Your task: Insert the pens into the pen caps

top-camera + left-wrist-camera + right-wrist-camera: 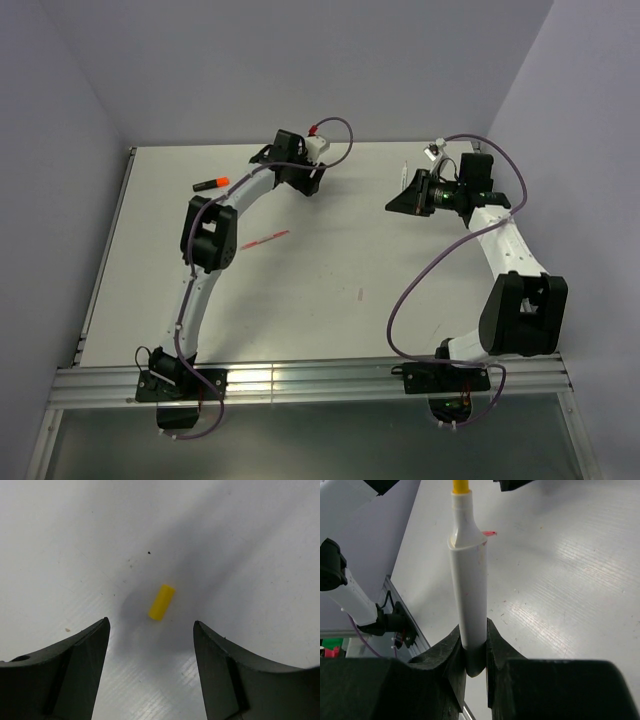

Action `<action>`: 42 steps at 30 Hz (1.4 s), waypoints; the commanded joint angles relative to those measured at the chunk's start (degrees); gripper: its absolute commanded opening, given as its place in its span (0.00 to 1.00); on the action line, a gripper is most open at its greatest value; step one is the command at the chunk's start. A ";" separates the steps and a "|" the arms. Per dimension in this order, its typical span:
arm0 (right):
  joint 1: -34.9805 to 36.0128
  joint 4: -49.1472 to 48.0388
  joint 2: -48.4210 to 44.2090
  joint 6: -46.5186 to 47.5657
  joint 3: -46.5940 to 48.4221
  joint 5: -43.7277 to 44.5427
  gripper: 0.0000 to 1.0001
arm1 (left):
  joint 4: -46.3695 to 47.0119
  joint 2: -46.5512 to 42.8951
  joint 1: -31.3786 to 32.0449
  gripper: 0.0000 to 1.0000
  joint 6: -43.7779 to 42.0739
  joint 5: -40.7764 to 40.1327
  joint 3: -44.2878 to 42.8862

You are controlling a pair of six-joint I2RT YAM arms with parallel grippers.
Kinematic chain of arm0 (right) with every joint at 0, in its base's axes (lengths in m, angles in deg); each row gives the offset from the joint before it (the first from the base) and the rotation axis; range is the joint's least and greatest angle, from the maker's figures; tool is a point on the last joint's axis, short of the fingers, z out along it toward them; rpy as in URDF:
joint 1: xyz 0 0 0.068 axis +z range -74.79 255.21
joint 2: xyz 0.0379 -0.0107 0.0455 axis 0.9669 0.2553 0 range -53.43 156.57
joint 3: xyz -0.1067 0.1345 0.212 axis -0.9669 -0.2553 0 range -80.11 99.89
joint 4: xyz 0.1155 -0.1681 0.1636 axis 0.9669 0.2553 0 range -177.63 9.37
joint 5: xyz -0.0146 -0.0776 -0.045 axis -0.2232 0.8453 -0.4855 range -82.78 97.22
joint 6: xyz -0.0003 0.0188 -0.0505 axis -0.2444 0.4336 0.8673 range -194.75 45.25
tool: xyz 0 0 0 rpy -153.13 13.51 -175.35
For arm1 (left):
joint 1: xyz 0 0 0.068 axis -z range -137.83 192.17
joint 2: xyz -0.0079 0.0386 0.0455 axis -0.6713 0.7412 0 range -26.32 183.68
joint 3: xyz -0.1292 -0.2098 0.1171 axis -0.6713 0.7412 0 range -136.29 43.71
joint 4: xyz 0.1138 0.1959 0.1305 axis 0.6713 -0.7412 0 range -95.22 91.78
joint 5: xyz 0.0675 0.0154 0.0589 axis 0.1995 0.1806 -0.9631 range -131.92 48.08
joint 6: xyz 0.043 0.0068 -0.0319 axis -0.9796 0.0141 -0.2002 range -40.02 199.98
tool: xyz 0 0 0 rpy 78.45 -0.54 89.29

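A small yellow cap [161,602] lies on the white table just ahead of my left gripper [151,630], which is open and empty above it. In the top view the left gripper [297,172] is at the back middle and hides the cap. My right gripper [475,647] is shut on a white pen [469,585] with a yellow tip, held clear of the table; in the top view this gripper [397,205] is at the back right. A stubby black marker with an orange tip [210,184] and a thin red pen [265,239] lie at the left.
The thin white stick [403,173] at the right gripper in the top view is the held pen. The red pen's end shows in the right wrist view [490,533]. Walls close the table at the back and both sides. A metal rail [300,380] runs along the near edge.
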 commanded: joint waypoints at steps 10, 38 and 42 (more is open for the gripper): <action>-0.96 1.07 2.49 1.90 4.08 0.67 0.00 | 1.95 5.82 -0.07 0.73 -0.97 4.46 -7.30; -0.96 1.33 4.25 2.16 4.79 -0.82 0.00 | -18.79 1.71 3.35 0.01 -10.29 2.79 -1.18; -0.96 1.51 3.54 2.34 4.09 -0.91 0.00 | -20.37 -3.13 3.35 0.00 -9.76 2.96 7.36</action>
